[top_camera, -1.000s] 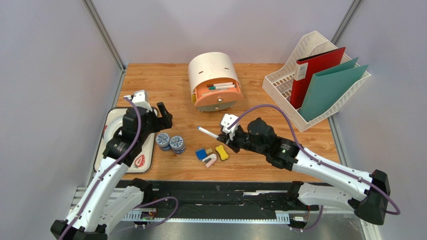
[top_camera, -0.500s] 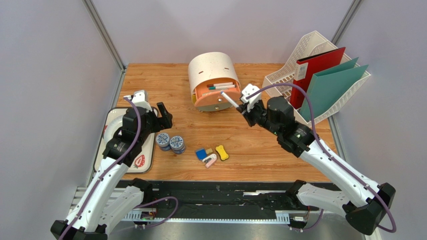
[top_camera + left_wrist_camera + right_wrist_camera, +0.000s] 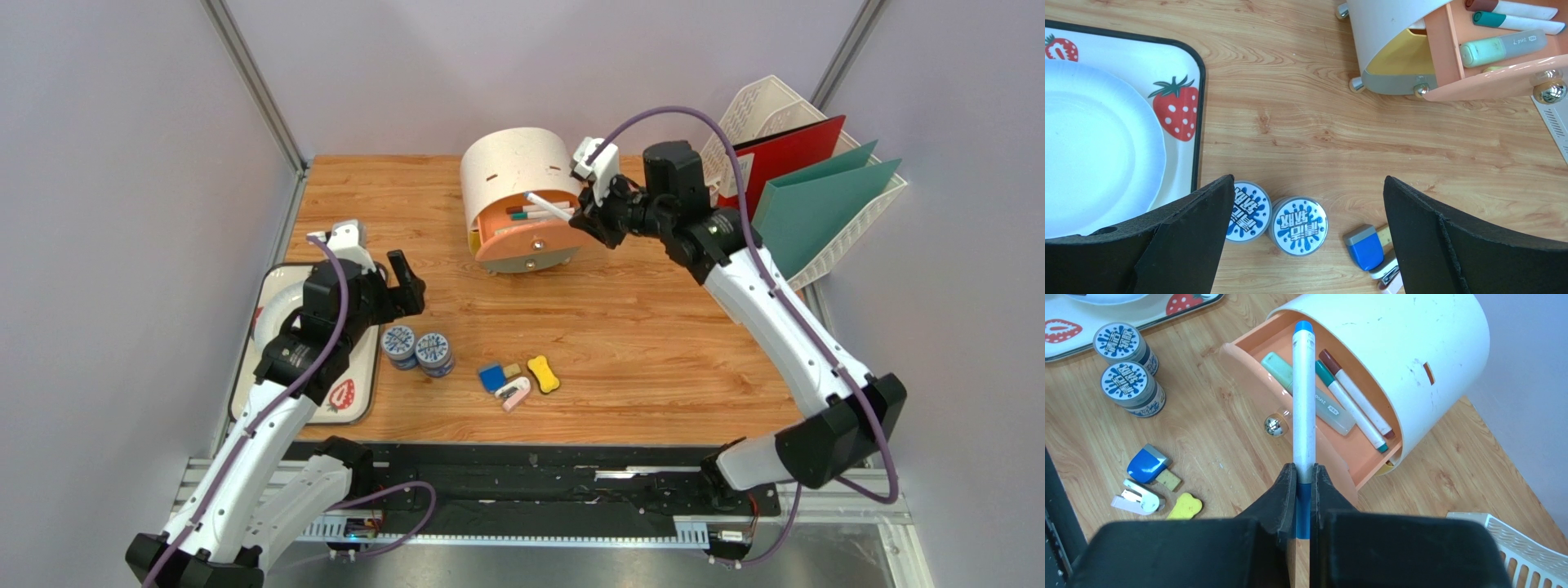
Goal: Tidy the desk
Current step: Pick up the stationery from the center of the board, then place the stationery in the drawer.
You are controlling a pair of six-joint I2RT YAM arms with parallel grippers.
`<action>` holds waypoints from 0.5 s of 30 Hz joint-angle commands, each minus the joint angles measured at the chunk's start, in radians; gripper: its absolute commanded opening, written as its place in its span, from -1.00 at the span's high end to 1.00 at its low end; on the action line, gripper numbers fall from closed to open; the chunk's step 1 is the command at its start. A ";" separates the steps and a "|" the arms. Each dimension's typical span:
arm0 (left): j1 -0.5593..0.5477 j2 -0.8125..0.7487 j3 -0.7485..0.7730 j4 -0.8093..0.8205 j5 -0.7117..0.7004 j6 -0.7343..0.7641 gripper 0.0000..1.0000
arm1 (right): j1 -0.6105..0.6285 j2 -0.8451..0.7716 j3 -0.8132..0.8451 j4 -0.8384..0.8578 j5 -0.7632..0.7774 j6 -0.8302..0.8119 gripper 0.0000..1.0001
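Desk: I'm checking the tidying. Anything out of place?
Besides the pen in the right gripper, two tins and a few small items lie loose on the desk, and the drawer stands open.

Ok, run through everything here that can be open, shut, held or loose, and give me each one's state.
Right gripper: shut on the pen.
Pen: held over the drawer, not yet in it.
Drawer: pulled open, markers lying inside.
Left gripper: open, holding nothing.
Round tins: closed, upright on the desk.
Folders: standing upright in the white rack.
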 commanded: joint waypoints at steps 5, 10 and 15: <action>0.005 0.006 0.013 0.033 0.010 0.011 -0.98 | -0.073 0.168 0.276 -0.229 -0.204 -0.169 0.95; 0.005 0.017 0.019 0.033 0.016 0.011 -0.98 | -0.087 0.264 0.417 -0.364 -0.256 -0.219 0.94; 0.005 0.021 0.023 0.033 0.016 0.016 -0.98 | -0.090 0.366 0.520 -0.446 -0.266 -0.239 0.95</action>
